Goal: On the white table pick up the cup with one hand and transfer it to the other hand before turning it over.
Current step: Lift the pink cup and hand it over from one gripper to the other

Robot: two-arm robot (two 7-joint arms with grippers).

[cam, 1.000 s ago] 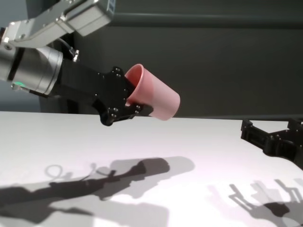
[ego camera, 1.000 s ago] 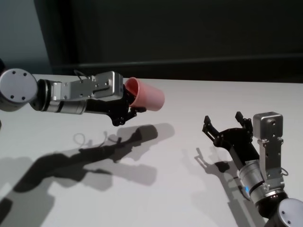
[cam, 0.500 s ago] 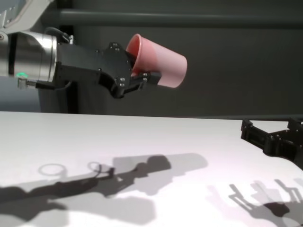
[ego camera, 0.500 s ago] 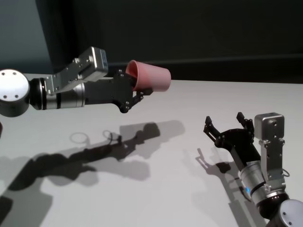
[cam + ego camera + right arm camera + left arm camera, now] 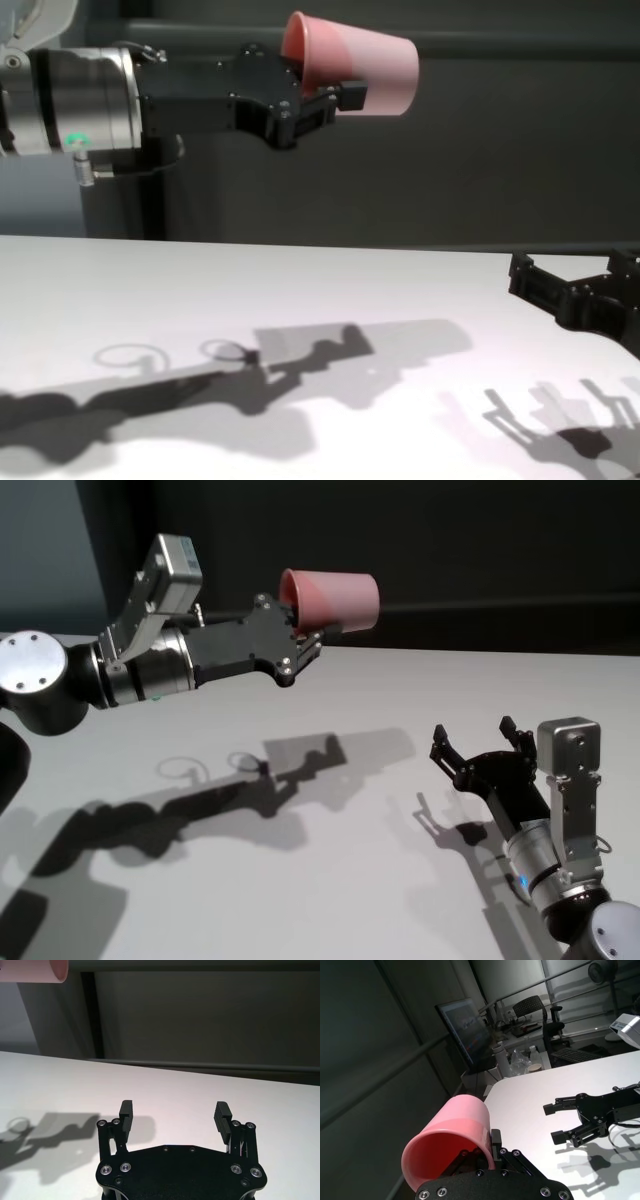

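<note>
1. We see the cup (image 5: 333, 601) held high above the white tabletop (image 5: 330, 880), at the far middle of the scene, gripped at its rim by the left pincer (image 5: 304, 636), which is clenched on it with one finger inside the mouth.
2. The cup lies on its side: its long axis runs roughly level, mouth toward the left arm and flat base pointing right.
3. The right pincer (image 5: 480, 750) waits low over the tabletop at the near right, released, its jaws spread wide and facing the far side.
4. We judge the handover turns on this gap: the cup sits up, left and farther off from the right pincer, well apart, with its free base end the nearer part to take.
</note>
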